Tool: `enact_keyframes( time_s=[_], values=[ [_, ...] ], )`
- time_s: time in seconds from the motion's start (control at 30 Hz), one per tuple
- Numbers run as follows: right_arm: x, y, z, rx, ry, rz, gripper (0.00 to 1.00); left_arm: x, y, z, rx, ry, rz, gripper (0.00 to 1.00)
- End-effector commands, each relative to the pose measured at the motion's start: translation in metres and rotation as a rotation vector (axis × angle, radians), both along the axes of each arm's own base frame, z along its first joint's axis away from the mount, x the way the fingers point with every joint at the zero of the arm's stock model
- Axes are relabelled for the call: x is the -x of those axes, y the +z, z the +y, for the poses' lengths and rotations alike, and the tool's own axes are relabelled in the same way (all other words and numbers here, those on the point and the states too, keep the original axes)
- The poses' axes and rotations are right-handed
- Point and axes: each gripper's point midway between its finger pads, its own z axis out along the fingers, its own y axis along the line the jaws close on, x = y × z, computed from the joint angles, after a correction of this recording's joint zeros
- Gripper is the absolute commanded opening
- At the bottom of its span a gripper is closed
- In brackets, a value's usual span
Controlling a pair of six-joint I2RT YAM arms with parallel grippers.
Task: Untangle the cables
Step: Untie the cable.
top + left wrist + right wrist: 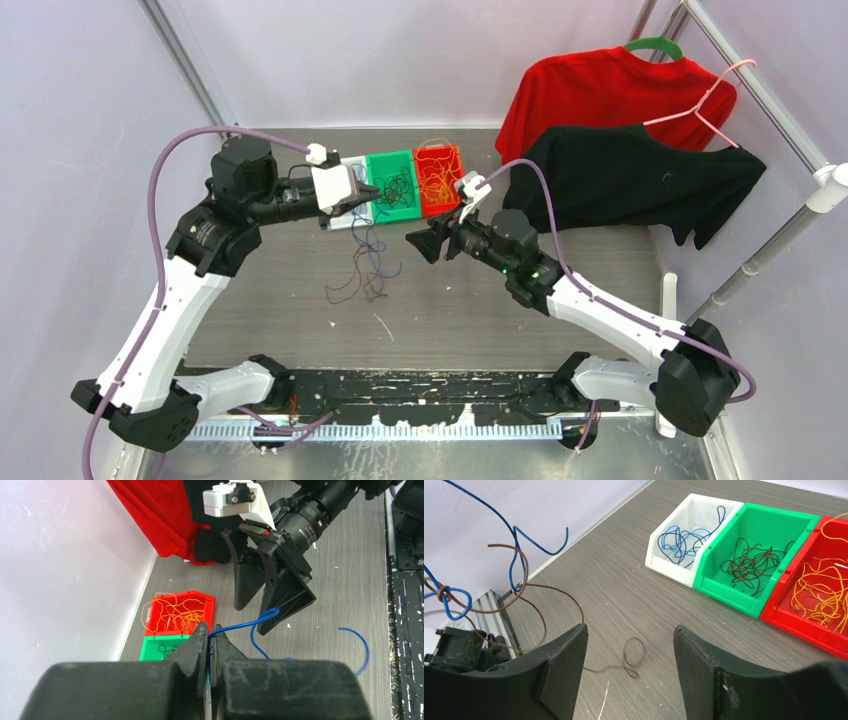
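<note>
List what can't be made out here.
- White bin: top view, mostly under the left gripper.
- Knot in the cables: right wrist, strands run off the left edge; top view, too thin.
- Green bin: left wrist, largely behind its own fingers.
- Red bin: right wrist, cut by the right edge.

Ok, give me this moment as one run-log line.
left gripper: shut on blue cable | right gripper: open, empty | brown cable: tangled with blue one
</note>
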Motion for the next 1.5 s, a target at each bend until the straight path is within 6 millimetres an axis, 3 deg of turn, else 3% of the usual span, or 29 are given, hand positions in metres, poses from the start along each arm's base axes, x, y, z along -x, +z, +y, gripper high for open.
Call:
enact_keyframes(
  time_s=[0.0,0.33,0.6,0.77,1.03,1.23,1.47],
  values=[
    [0.009,0.056,-0.002,-0.051,0.041,-0.107,0.69,0.007,0.016,0.005,0.006,-0.008,-0.087,0.0],
    [0.06,0.136,0.018,-0.256,0.322,-0.185,0.68,0.011,0.007,0.006,-0.021,-0.028,-0.095,0.0],
    [0.068,0.153,0.039,-0.373,0.452,-0.175,0.67,0.011,0.011,0.003,-0.005,-0.031,-0.071,0.0],
    [0.086,0.152,0.056,-0.369,0.548,-0.176,0.65,0.012,0.013,0.001,0.002,-0.028,-0.059,0.0],
    [0.088,0.155,0.076,-0.437,0.6,-0.151,0.58,0.014,0.016,-0.001,0.011,-0.033,-0.044,0.0],
    [0.081,0.139,0.092,-0.493,0.609,-0.062,0.47,0.015,0.024,-0.002,0.027,-0.031,-0.04,0.0],
    [0.08,0.11,0.094,-0.495,0.606,0.017,0.39,0.015,0.037,-0.002,0.041,-0.029,-0.07,0.0]
  ],
)
